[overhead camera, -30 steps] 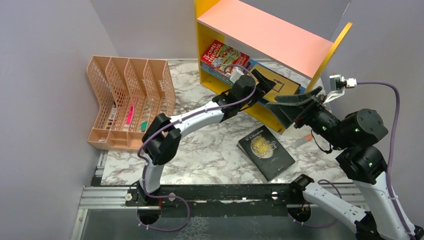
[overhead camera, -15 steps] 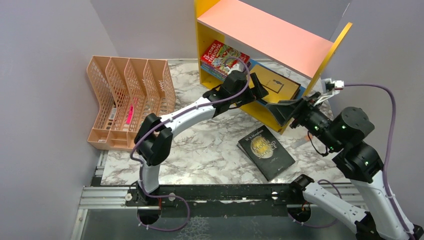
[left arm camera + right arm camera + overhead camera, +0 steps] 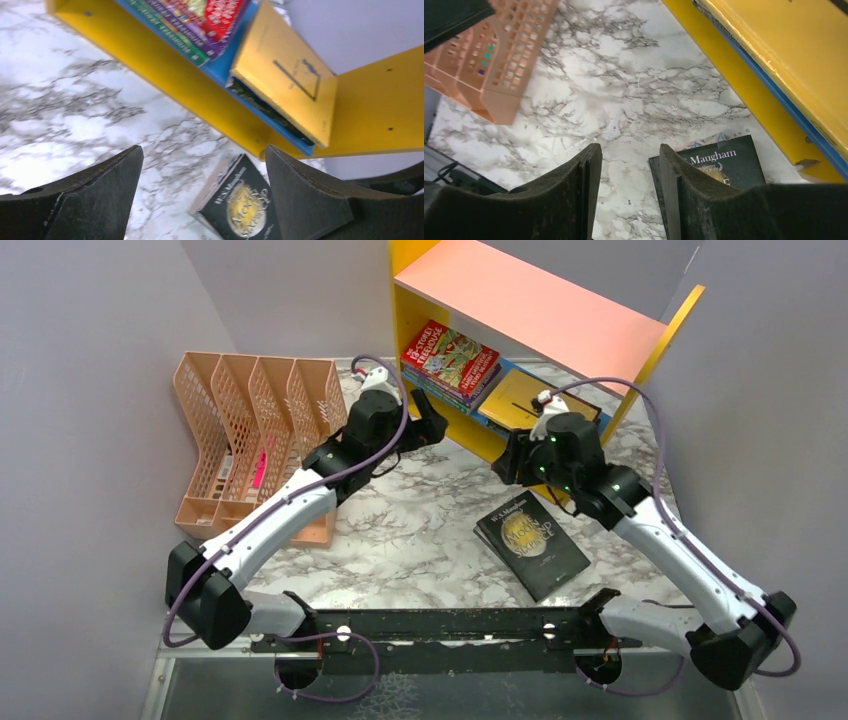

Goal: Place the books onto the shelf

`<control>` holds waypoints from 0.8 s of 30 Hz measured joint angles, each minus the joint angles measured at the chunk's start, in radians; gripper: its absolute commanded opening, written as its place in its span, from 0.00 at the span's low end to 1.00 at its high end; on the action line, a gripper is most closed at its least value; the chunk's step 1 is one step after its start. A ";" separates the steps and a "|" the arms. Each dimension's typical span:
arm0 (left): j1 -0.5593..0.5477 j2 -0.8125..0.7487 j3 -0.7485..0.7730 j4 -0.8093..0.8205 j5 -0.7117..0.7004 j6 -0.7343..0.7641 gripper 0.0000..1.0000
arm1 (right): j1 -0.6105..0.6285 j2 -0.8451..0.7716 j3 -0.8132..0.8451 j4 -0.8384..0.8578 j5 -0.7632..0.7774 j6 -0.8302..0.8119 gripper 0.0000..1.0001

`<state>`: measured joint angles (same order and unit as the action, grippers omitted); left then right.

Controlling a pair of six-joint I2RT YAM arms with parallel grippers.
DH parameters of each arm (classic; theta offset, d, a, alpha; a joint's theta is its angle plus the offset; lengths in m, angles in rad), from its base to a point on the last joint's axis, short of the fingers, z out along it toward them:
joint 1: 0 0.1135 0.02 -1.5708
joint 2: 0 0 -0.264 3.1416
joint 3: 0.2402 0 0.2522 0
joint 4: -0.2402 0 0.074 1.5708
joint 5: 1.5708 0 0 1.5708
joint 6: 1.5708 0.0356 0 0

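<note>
The shelf has yellow sides, a pink top and a blue lower board. On that board lie a stack of cartoon-cover books and a mustard yellow book. One black book with a gold emblem lies flat on the marble table. My left gripper hovers by the shelf's left front corner, open wide and empty. My right gripper hangs above the table between the shelf and the black book. Its jaws are partly apart with nothing between them.
A peach mesh file rack stands at the left of the table, holding a few small items. Grey walls close in on both sides. A black rail runs along the near edge.
Both arms have pulled back from the shelf's lower level, the left one swinging left. The right gripper has dropped toward the table and its jaws have narrowed. The mustard book now lies uncovered.
</note>
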<state>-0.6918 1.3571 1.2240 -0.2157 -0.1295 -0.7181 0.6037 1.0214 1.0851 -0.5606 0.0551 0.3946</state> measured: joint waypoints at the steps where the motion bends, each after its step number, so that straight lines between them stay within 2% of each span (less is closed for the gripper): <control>1: 0.014 -0.023 -0.025 -0.001 -0.005 0.007 0.90 | 0.005 0.032 -0.002 0.006 0.005 -0.002 0.51; 8: 0.069 -0.034 -0.160 -0.016 0.012 0.020 0.90 | 0.053 0.229 0.012 0.061 0.127 -0.003 0.56; 16: 0.138 -0.033 -0.301 -0.016 0.071 0.016 0.90 | 0.061 0.404 0.068 0.150 0.317 -0.004 0.57; 24: 0.156 -0.033 -0.407 0.003 0.130 -0.006 0.90 | 0.061 0.473 0.085 0.184 0.476 -0.020 0.62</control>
<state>-0.5358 1.3243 0.8165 -0.2127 0.0006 -0.7238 0.6647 1.4944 1.1698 -0.3763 0.5308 0.3744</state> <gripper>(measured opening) 0.905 0.604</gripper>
